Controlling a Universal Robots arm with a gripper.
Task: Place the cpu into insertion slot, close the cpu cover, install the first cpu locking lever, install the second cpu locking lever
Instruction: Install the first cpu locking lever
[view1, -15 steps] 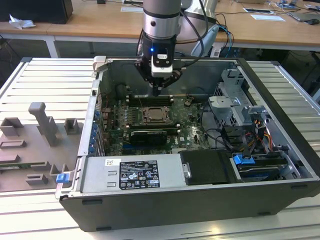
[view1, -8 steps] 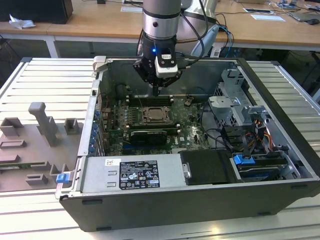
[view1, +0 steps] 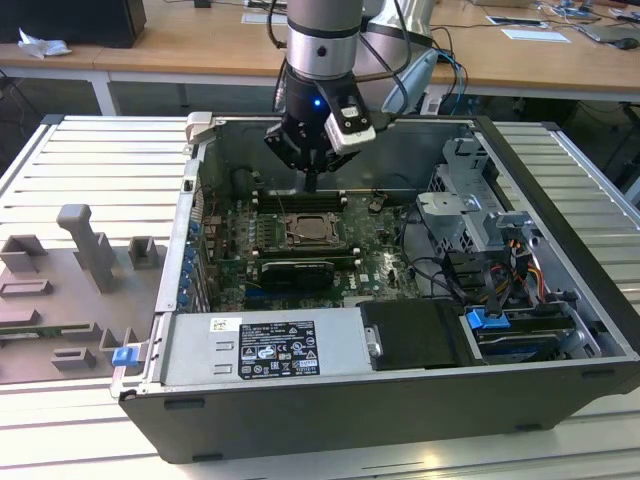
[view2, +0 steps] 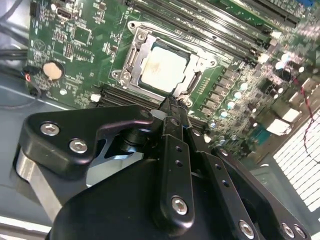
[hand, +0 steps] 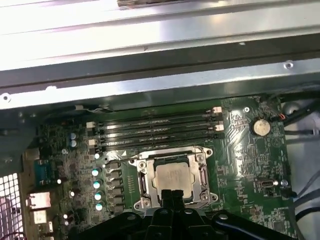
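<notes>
The cpu (view2: 162, 67) is a pale square chip lying flat in the insertion slot (view2: 131, 62) on the green motherboard. The silvery cpu cover (view2: 202, 64) lies down around it, with the chip showing through its window. In the exterior view the cpu (view1: 313, 230) sits mid-board inside the open computer case. My gripper (view1: 312, 183) hangs just above the board at the socket's far side. Its black fingertips (view2: 170, 106) are pressed together with nothing between them, close to the cover's edge (hand: 172, 150). In the first wrist view the gripper (hand: 172, 194) overlaps the socket's rim.
Long black memory slots (hand: 155, 131) run beside the socket. A round coin battery (hand: 259, 126) sits on the board. The case wall (view1: 330, 420) with a labelled power supply, drive bays and cables (view1: 500, 280) surround the board. A grey fixture block (view1: 85, 245) stands on the table at the exterior view's left.
</notes>
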